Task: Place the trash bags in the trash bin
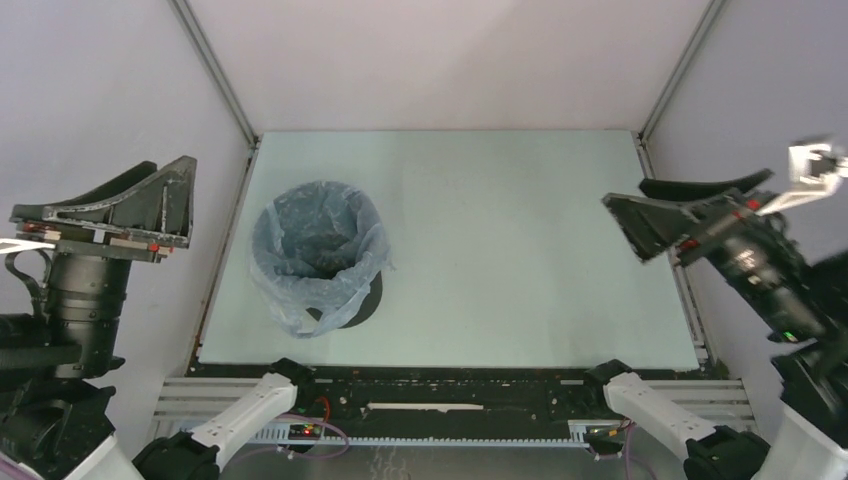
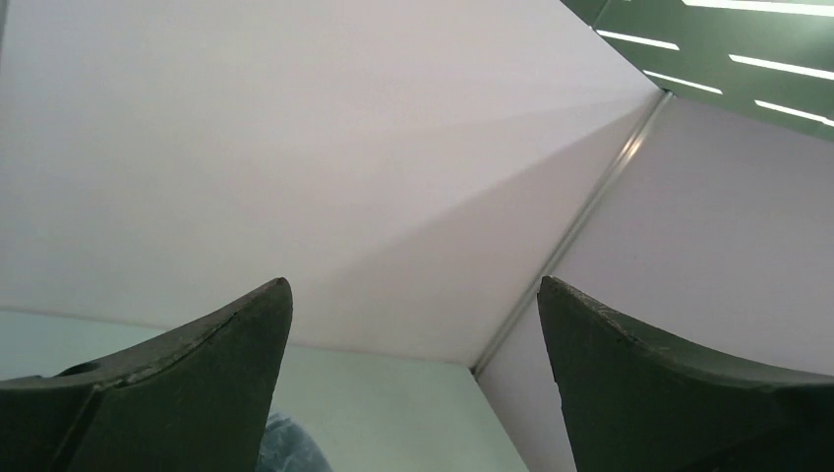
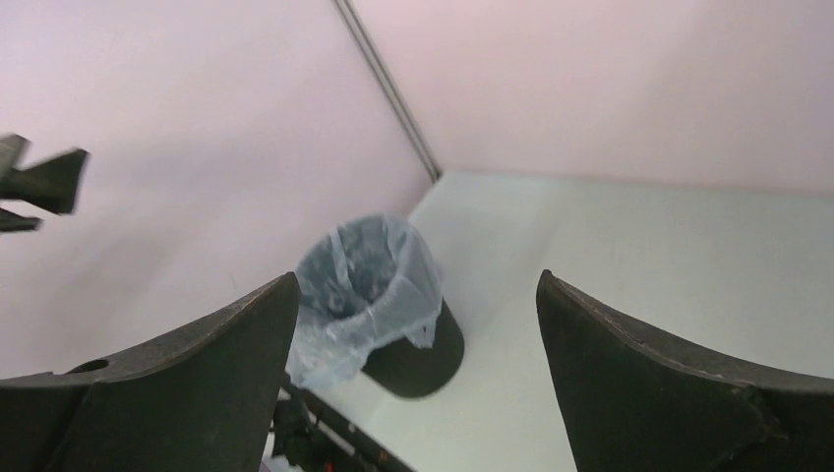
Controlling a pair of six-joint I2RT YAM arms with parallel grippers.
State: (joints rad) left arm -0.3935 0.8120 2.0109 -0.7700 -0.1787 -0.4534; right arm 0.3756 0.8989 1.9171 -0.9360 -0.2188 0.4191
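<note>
The bag [image 1: 290, 235] is lining the bin [image 1: 368, 298], its film draping over the rim, and the bin is standing on the left part of the table [image 1: 520, 250]. The left gripper [image 2: 415, 287] and the right gripper [image 3: 418, 280] are hovering high at the sides, well apart from it, each with its 2 fingers spread and holding nothing.

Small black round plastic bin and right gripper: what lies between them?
Only bare pale tabletop, between bin and right gripper; the top external view shows it.
</note>
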